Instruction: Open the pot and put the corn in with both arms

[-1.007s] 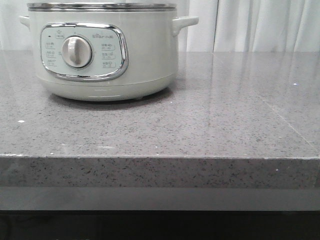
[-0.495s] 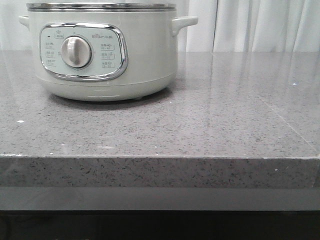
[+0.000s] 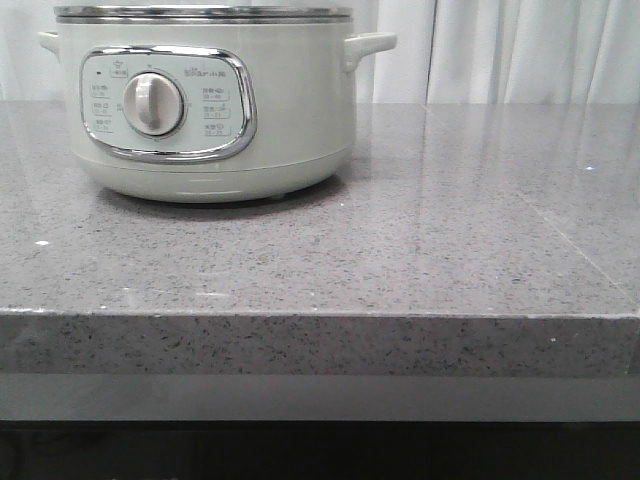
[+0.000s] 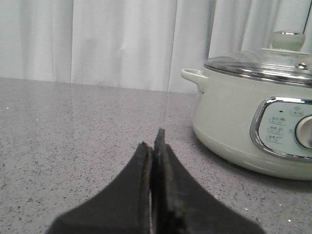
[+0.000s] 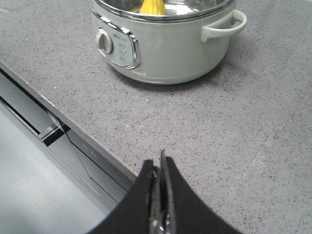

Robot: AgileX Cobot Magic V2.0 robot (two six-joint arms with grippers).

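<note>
**Pot Covered, Corn Inside, Both Arms Clear**

The pot (image 3: 205, 100) stands at the upper left of the front view, on the grey counter (image 3: 420, 250), control panel facing the camera. In the left wrist view a glass lid (image 4: 263, 63) with a knob sits on the rim, which suggests the pot is covered. In the right wrist view the corn (image 5: 152, 7) shows yellow inside the pot, at the top centre of the frame, seen through or under the lid.

The left gripper (image 4: 155, 146) fingers are pressed together and hold nothing. The right gripper (image 5: 159, 168) fingers are likewise closed and empty. Both sit apart from the pot, probably retracted.
</note>
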